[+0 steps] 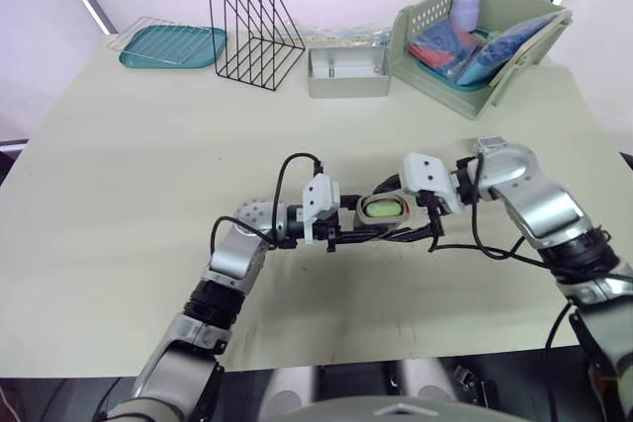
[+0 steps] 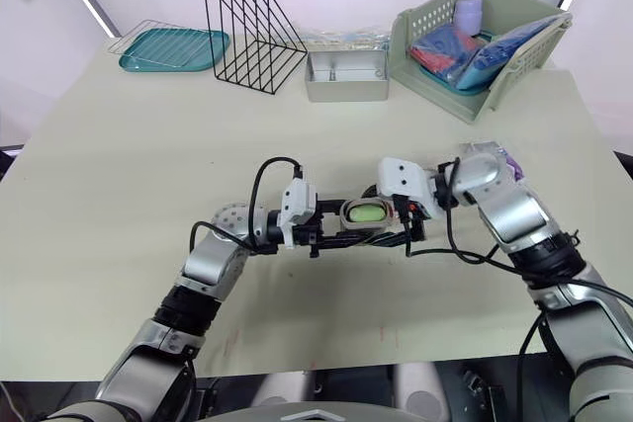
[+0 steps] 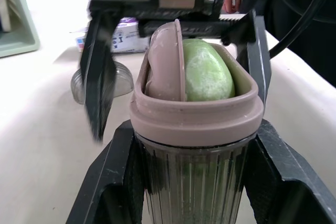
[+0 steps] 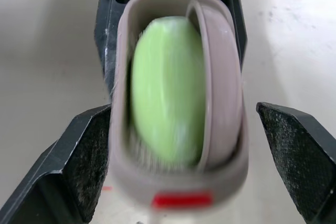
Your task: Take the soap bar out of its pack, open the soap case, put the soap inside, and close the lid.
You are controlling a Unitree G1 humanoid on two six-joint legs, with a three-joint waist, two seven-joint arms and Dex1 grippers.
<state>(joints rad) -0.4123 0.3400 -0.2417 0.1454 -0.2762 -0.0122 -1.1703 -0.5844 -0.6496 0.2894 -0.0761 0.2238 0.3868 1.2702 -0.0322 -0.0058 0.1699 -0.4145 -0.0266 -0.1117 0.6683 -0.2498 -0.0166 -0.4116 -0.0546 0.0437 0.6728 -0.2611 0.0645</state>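
Basket [image 1: 432,83] and rack [image 1: 255,39] stand well behind; left gripper [image 3: 195,132] clamps soap case [image 1: 382,209], right gripper [image 4: 184,114] gapes astride.

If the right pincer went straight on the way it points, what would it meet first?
Most likely the soap case, gripped by the left pincer; its mouth faces the open right pincer closely.

The soap [image 4: 167,90] is blurred in the right wrist view and partly hidden behind a brown insert [image 4: 220,77] standing in the soap case [image 3: 194,182], whose base the left wrist view's edge cuts off.
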